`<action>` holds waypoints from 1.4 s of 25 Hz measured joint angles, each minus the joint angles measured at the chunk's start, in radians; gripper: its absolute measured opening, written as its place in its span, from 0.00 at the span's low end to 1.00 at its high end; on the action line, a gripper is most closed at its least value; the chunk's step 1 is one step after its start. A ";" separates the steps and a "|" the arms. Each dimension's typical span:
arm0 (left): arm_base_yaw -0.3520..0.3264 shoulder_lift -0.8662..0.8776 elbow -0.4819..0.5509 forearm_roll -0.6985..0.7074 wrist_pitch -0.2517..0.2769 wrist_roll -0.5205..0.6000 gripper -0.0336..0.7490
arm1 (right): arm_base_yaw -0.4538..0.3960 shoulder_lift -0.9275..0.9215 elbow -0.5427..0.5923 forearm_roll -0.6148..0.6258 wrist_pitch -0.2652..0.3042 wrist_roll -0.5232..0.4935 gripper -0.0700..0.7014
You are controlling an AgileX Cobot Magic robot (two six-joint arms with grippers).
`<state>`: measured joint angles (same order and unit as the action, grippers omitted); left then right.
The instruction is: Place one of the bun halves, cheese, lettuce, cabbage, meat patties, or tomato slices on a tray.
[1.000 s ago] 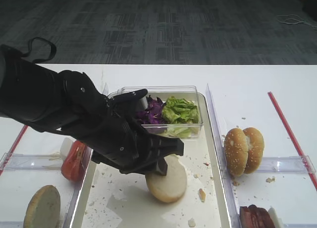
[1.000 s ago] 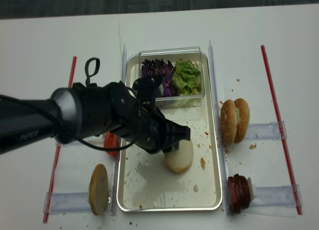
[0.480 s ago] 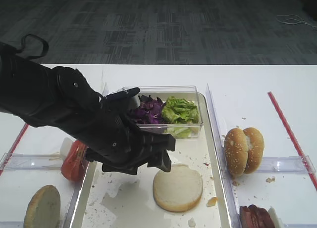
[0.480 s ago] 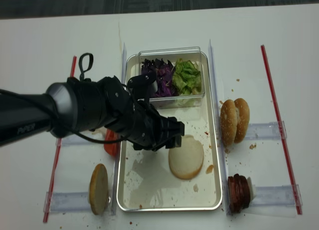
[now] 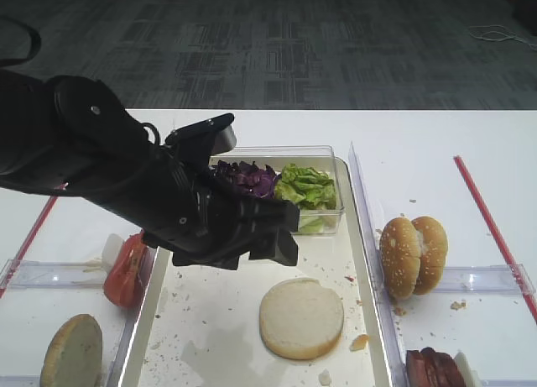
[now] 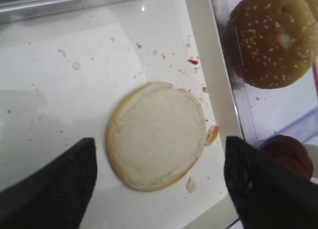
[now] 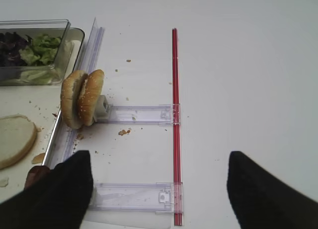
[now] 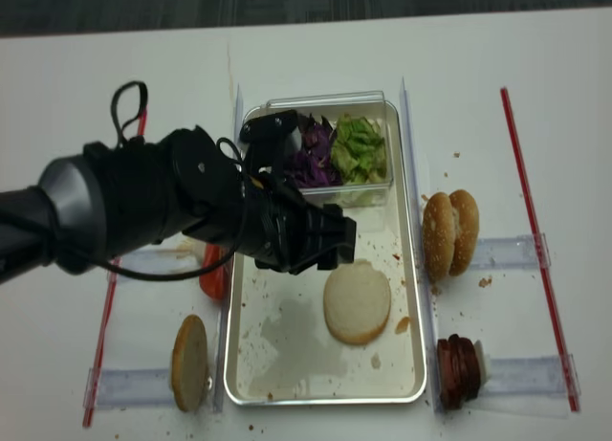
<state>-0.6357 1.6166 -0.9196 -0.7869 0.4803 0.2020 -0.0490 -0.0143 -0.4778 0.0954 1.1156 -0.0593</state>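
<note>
A bun half (image 5: 301, 317) (image 8: 357, 302) with a pale cream face lies flat on the cream-white tray (image 5: 210, 337) (image 8: 287, 355). My left gripper (image 5: 273, 232) (image 6: 160, 139) hovers open above it, and the bun half (image 6: 158, 134) shows free between the fingers. Lettuce (image 5: 306, 185) and cabbage (image 5: 247, 177) fill a clear tub at the tray's far end. Tomato slices (image 5: 126, 269) stand left of the tray, meat patties (image 5: 432, 368) at the front right. No cheese is in view. My right gripper (image 7: 159, 159) is open over bare table.
Two sesame-seeded bun halves (image 5: 413, 254) (image 7: 82, 105) stand on edge right of the tray. A tan-faced bun half (image 5: 71, 353) lies at the front left. Clear plastic holders (image 7: 139, 114) and a red strip (image 7: 174, 90) lie on the white table. Crumbs dot the tray.
The left gripper, shut on the bun half a second ago, has opened. The bun half now lies flat on the tray, and the gripper has risen and drawn back.
</note>
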 joint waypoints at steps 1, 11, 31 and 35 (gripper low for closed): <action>0.000 -0.009 0.000 0.000 0.003 0.000 0.72 | 0.000 0.000 0.000 0.000 0.000 0.000 0.85; 0.000 -0.114 0.000 0.000 0.043 0.005 0.72 | 0.000 0.000 0.000 0.000 0.000 0.000 0.85; 0.028 -0.184 0.000 0.883 0.268 -0.590 0.72 | 0.000 0.000 0.000 0.000 0.000 0.000 0.85; 0.030 -0.204 0.000 1.082 0.367 -0.737 0.72 | 0.000 0.000 0.000 0.000 0.000 0.000 0.85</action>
<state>-0.6058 1.4127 -0.9196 0.2955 0.8472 -0.5354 -0.0490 -0.0143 -0.4778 0.0954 1.1156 -0.0593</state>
